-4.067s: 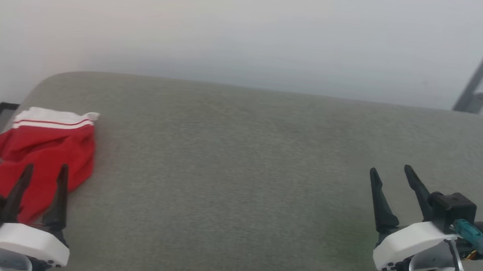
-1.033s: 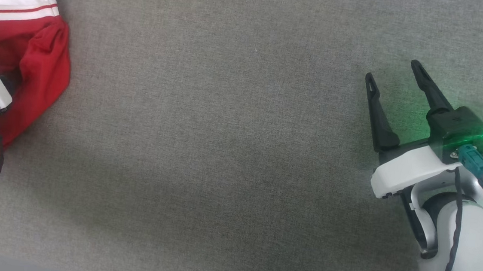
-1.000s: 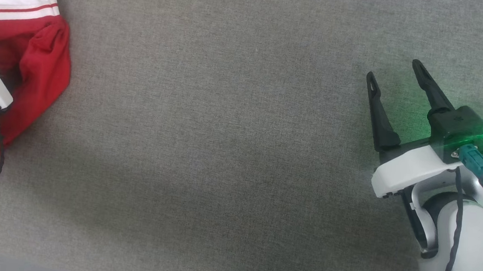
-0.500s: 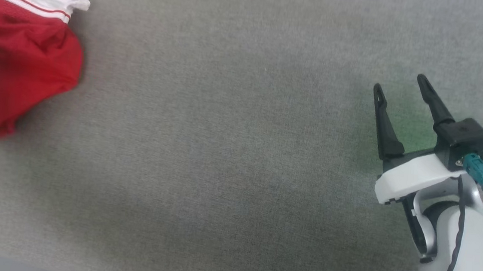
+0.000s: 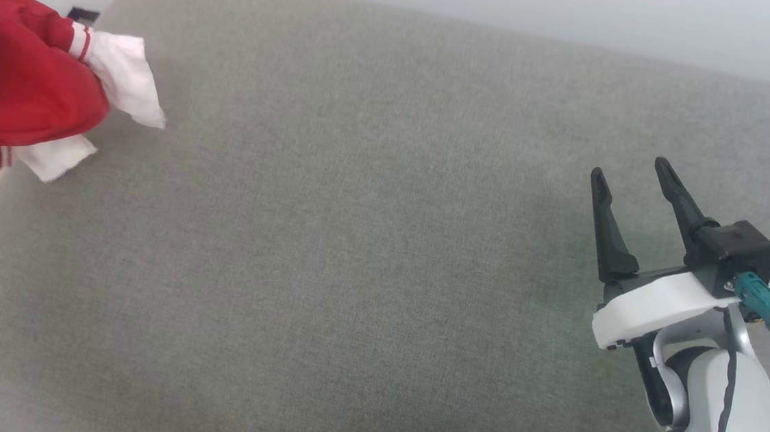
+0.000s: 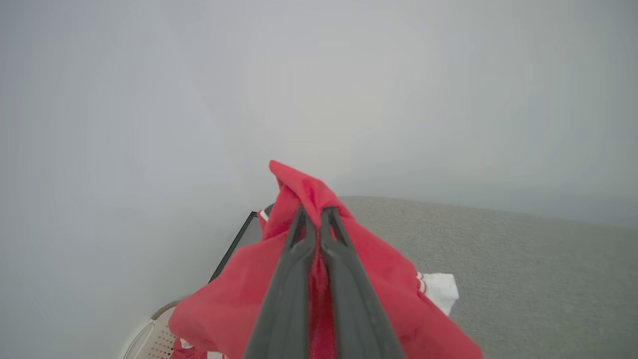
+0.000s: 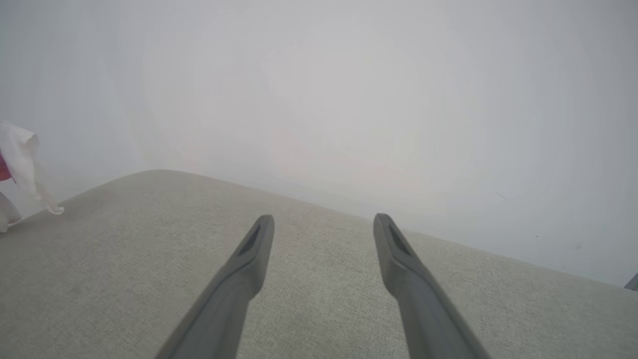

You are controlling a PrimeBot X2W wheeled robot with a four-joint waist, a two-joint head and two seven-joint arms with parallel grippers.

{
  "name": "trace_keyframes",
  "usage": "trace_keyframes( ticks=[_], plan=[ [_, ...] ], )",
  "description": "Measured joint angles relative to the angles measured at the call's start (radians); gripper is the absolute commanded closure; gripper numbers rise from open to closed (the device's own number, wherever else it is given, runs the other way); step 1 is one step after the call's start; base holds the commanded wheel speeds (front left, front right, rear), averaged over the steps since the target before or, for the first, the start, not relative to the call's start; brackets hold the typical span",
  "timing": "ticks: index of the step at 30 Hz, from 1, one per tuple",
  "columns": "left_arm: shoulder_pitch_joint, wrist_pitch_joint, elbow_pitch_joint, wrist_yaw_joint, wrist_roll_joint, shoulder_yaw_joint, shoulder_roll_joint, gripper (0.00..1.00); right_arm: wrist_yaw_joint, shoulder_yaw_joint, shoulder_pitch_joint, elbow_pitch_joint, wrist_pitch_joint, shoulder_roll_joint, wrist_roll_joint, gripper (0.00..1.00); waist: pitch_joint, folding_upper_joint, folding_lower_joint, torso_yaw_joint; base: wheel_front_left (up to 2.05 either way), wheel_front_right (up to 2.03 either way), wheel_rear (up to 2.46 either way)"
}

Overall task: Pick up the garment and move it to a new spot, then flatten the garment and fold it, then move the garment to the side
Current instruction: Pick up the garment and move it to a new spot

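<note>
The garment (image 5: 21, 81), red with white sleeves and striped trim, hangs bunched at the head view's far left, lifted above the grey cushion's left end. In the left wrist view my left gripper (image 6: 314, 213) is shut on a fold of the red garment (image 6: 389, 284), which drapes down around both fingers. A white sleeve (image 7: 20, 154) shows at the right wrist view's left edge. My right gripper (image 5: 629, 168) stands open over the cushion's right side, nothing between its fingers (image 7: 251, 249).
The grey cushion (image 5: 355, 241) spreads across the head view, its far edge against a pale wall. A white perforated basket (image 6: 154, 339) and a dark frame (image 6: 234, 247) lie beyond the cushion's left end, below the hanging cloth.
The left gripper shut on the garment and lifted it off the cushion; it now hangs bunched. The head camera tilted up, bringing the cushion's far edge into view. The right gripper stays open.
</note>
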Motion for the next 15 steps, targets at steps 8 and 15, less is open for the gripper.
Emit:
trace_keyframes(
  ticks=[8, 15],
  plan=[
    [-0.018, 0.044, -0.142, 0.01, 0.034, -0.036, 0.038, 1.0, 0.0, -0.014, 0.01, 0.018, -0.029, 0.002, 0.021, 0.0, -0.063, 0.0, 0.0, -0.025, 0.0, 0.0, 0.0],
    [-0.004, 0.115, -0.338, 0.056, 0.035, -0.048, 0.083, 1.0, 0.0, -0.03, 0.019, 0.025, -0.05, 0.006, 0.035, 0.0, -0.083, 0.0, 0.0, -0.086, 0.0, 0.0, 0.0]
  ],
)
